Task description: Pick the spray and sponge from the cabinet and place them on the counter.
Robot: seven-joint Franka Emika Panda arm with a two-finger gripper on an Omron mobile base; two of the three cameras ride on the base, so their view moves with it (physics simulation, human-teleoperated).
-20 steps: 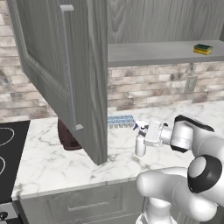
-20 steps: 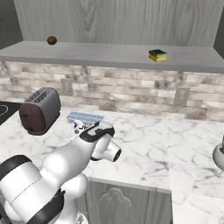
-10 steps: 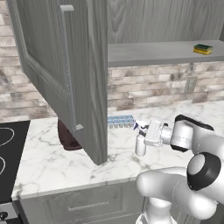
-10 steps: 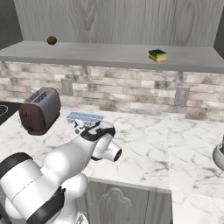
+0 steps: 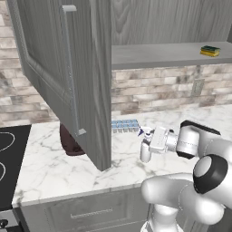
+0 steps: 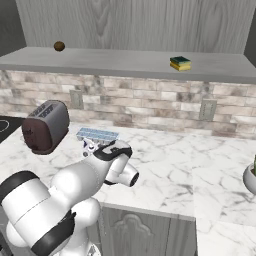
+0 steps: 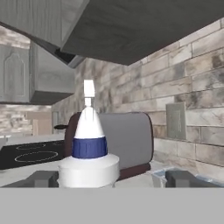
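Note:
The spray (image 5: 145,149) stands upright on the white marble counter (image 5: 50,170), its blue nozzle tip pointing left. My gripper (image 5: 146,141) sits around it, and in the hand view the gripper (image 7: 112,178) is open, its fingertips (image 7: 43,178) wide on either side of the bottle (image 7: 89,148). A bit of the spray (image 6: 90,146) shows past the arm in the right base view. The yellow and green sponge (image 5: 210,50) (image 6: 180,63) lies on the cabinet's grey shelf (image 5: 158,55), far up and right of the gripper. The cabinet door (image 5: 68,72) hangs open at the left.
A dark toaster (image 6: 45,125) (image 7: 127,140) stands on the counter left of the spray, partly behind the open door. A pale blue ice-cube tray (image 5: 124,125) (image 6: 97,134) lies by the brick wall. The black stovetop (image 5: 9,158) is far left. A small brown ball (image 6: 59,46) rests on the shelf.
The jaws have opened and let go of the spray, which now stands free on the counter. The arm has hardly moved.

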